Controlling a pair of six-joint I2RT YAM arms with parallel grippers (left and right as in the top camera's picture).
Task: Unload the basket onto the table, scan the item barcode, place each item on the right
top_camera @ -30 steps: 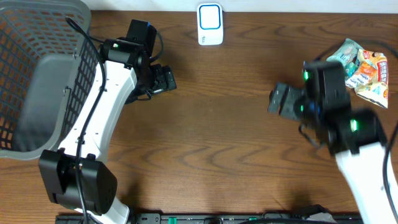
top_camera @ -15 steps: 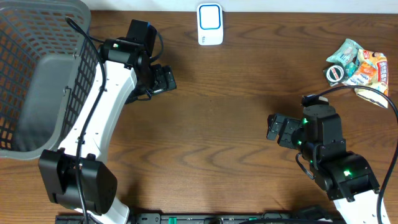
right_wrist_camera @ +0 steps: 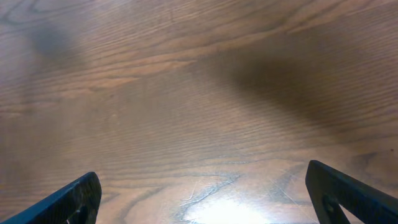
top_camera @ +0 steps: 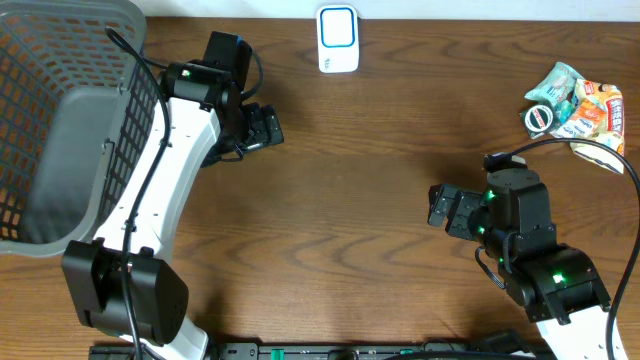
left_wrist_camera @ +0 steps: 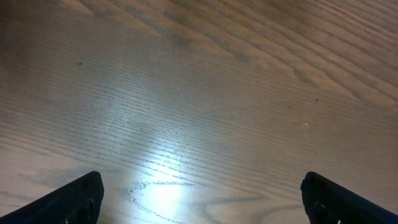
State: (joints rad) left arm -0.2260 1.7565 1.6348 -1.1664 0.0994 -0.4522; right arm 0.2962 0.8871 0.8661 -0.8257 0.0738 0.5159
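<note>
A pile of snack packets, with a small round item at its left edge, lies at the table's far right. A white scanner with a blue-rimmed face stands at the back centre. My right gripper hovers open over bare wood, well short and left of the pile. In the right wrist view that gripper has only tabletop between its dark fingertips. My left gripper is open, left of and nearer than the scanner. The left wrist view also shows the left gripper over bare wood.
A large grey mesh basket fills the far left, against the left arm. The table's back edge runs just behind the scanner. A black rail lines the near edge.
The right arm drew back from beside the pile toward the near edge, uncovering the round item, and has since held still. The left arm has not moved.
</note>
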